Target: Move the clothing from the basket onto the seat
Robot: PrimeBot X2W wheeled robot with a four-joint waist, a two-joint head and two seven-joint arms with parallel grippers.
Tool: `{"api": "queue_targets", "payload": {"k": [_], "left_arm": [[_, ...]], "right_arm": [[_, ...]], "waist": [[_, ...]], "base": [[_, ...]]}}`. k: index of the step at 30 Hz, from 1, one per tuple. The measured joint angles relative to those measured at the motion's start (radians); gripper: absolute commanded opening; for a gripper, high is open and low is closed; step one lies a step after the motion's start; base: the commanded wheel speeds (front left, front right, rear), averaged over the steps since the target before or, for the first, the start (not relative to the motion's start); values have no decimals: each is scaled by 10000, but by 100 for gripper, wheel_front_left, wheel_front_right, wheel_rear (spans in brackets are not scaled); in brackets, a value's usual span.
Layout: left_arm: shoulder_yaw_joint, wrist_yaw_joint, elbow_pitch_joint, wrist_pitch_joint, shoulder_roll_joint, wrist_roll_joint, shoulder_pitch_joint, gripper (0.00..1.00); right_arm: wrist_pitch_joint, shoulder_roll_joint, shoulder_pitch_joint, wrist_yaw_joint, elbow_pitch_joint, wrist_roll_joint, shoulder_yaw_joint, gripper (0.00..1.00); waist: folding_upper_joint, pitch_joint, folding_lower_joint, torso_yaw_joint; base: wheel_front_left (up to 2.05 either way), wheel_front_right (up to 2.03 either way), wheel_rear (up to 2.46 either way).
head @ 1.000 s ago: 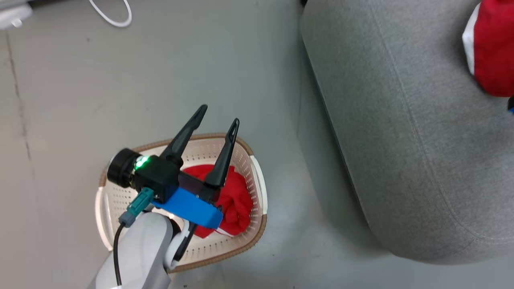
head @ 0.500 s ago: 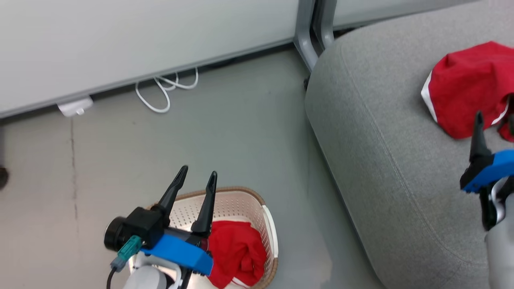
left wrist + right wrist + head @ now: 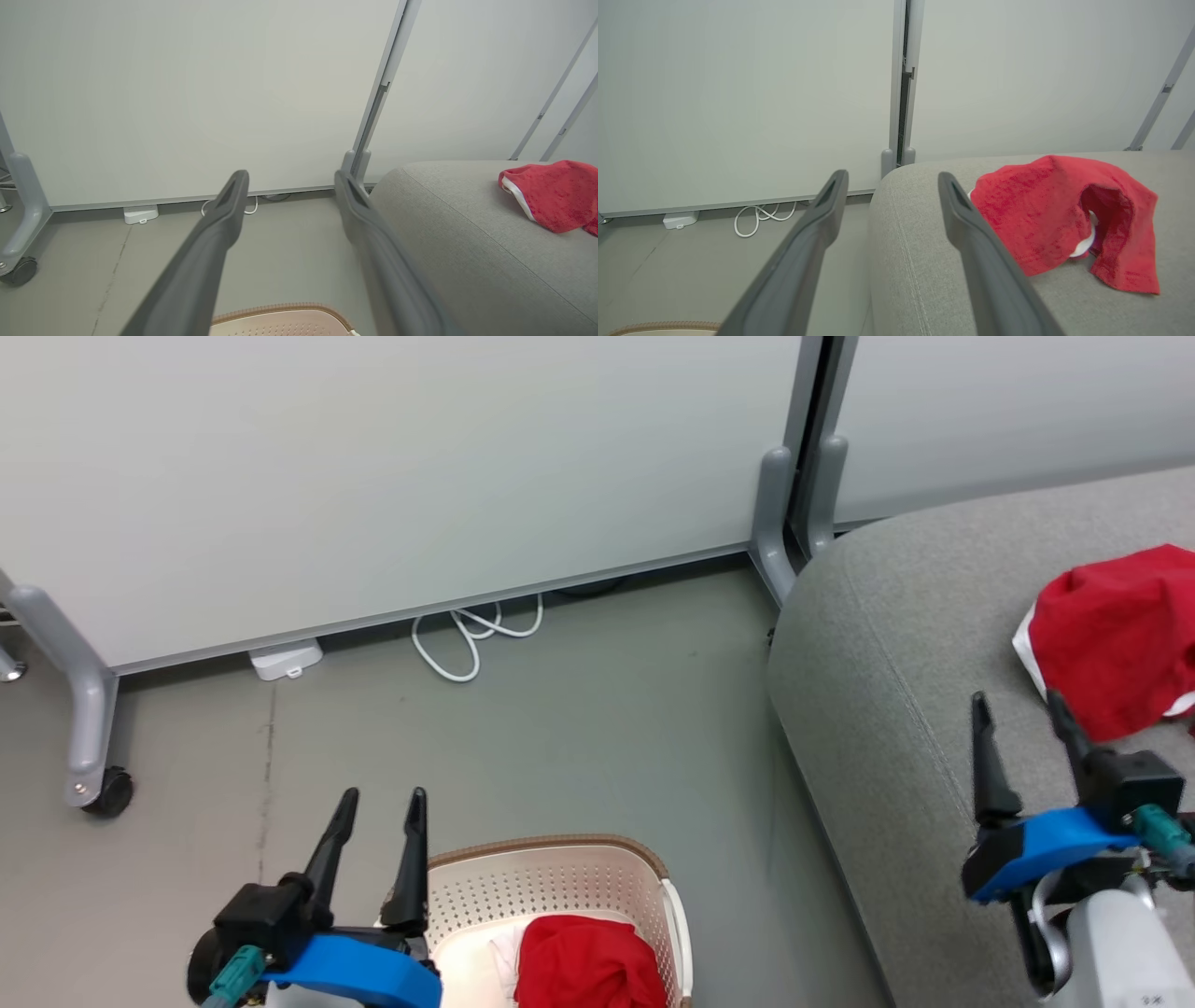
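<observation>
**Head view, near to far.** At the lower left, the left gripper (image 3: 384, 795) is raised near the rim of the basket (image 3: 551, 843). Its 2 dark fingers are spread apart and hold nothing. The basket stands on the grey floor (image 3: 560, 728) and is cut off by the bottom edge. Garment 1 (image 3: 583, 966), a crumpled red heap with a little white fabric at its left side, lies inside it.

At the lower right, the right gripper (image 3: 1017, 700) hangs over the front part of the seat (image 3: 887, 644). Its jaws are likewise wide and empty (the right wrist view shows clear space between both fingers). Just beyond its fingertips, garment 2 (image 3: 1116, 639) rests on the seat cushion, red with a white edge, bunched and arched. Whether the nearer finger touches it cannot be told.

Farther back, a white cable (image 3: 471, 639) lies coiled on the floor beside a small white box (image 3: 285, 661), at the foot of the pale wall panels (image 3: 373, 476). 2 grey posts (image 3: 773, 513) stand where the panels join, and a caster (image 3: 107, 795) stands at far left.
</observation>
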Motion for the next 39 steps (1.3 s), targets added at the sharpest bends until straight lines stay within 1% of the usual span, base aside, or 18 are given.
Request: {"api": "queue_targets", "payload": {"k": [6,11,16,24,30,39], "left_arm": [[669,0,4,0,-69,113,158,100],[1011,0,40,0,-75,215,321,100],[1181,0,25,0,-61,297,421,100],[1212,0,25,0,-90,376,499,100],[1174,0,27,0,-165,397,499,100],[1030,0,138,0,-178,357,282,100]], "right_arm": [[234,265,1005,0,-1047,293,903,100],[562,343,1505,0,-1365,754,1595,100],[662,347,1719,0,-1657,1091,1933,100],[754,347,1784,0,-2019,1175,1973,100],[826,347,1824,0,-2082,1191,1870,100],[886,347,1818,0,-2268,1269,1983,100]], "waist": [[0,-178,0,406],[0,-272,1,679],[0,-331,1,846],[0,-289,1,923],[0,-190,2,870],[-1,103,2,722]], "base": [[0,0,0],[0,0,0],[0,0,0],[0,0,0],[0,0,0],[0,0,0]]}}
